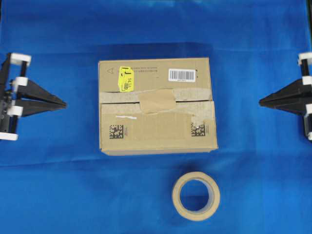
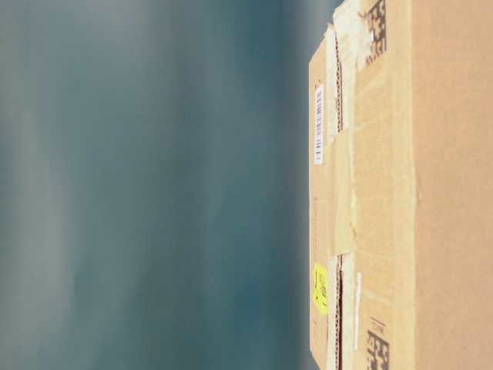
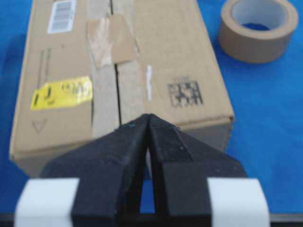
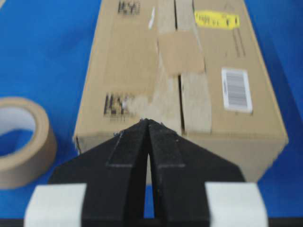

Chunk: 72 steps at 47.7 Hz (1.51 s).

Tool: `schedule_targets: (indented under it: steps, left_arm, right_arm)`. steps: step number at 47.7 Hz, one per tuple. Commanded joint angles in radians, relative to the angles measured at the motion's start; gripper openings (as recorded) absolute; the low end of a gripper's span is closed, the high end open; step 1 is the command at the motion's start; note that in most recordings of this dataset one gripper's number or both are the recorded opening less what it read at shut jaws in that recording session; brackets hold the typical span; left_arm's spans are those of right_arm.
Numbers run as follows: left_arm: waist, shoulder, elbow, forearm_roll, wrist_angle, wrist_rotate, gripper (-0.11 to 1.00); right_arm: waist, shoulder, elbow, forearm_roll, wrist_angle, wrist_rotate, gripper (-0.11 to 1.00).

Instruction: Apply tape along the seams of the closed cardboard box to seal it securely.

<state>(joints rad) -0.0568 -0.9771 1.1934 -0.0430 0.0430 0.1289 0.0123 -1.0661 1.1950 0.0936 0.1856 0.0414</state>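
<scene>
The brown cardboard box (image 1: 157, 106) lies in the middle of the blue cloth, with a yellow sticker (image 1: 125, 79), a white barcode label (image 1: 182, 75) and two black data codes on top. Its seam (image 1: 195, 100) runs left to right between the flaps, edged with pale torn old tape. A short tan piece of tape (image 1: 157, 101) lies across the middle of the seam. My left gripper (image 1: 64, 103) is shut and empty, well left of the box. My right gripper (image 1: 261, 102) is shut and empty, well right of it. Both wrist views look along the seam (image 3: 114, 99) (image 4: 178, 97).
A beige tape roll (image 1: 196, 196) lies flat on the cloth in front of the box, toward the right; it also shows in the left wrist view (image 3: 258, 28) and the right wrist view (image 4: 21, 142). Blue cloth (image 1: 58, 185) covers the whole table.
</scene>
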Motion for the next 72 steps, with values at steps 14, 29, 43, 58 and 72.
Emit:
schedule_targets:
  steps: [14,29,43,58,72]
  left_arm:
    - [0.002,-0.181,0.138,0.003,0.043,-0.028,0.00]
    - [0.002,-0.184,0.161,0.003,0.043,-0.035,0.00]
    - [0.003,-0.184,0.161,0.003,0.043,-0.035,0.00]
    - [0.003,-0.184,0.161,0.003,0.043,-0.035,0.00]
    - [0.002,-0.184,0.161,0.003,0.043,-0.035,0.00]
  right_arm:
    - [-0.055,-0.018,0.107,0.000,-0.031,0.006,0.00]
    - [-0.055,0.009,0.121,0.002,-0.046,0.008,0.00]
    - [-0.054,0.009,0.120,0.002,-0.044,0.006,0.00]
    - [-0.054,0.008,0.120,0.002,-0.043,0.008,0.00]
    - [-0.055,0.008,0.118,0.000,-0.044,0.008,0.00]
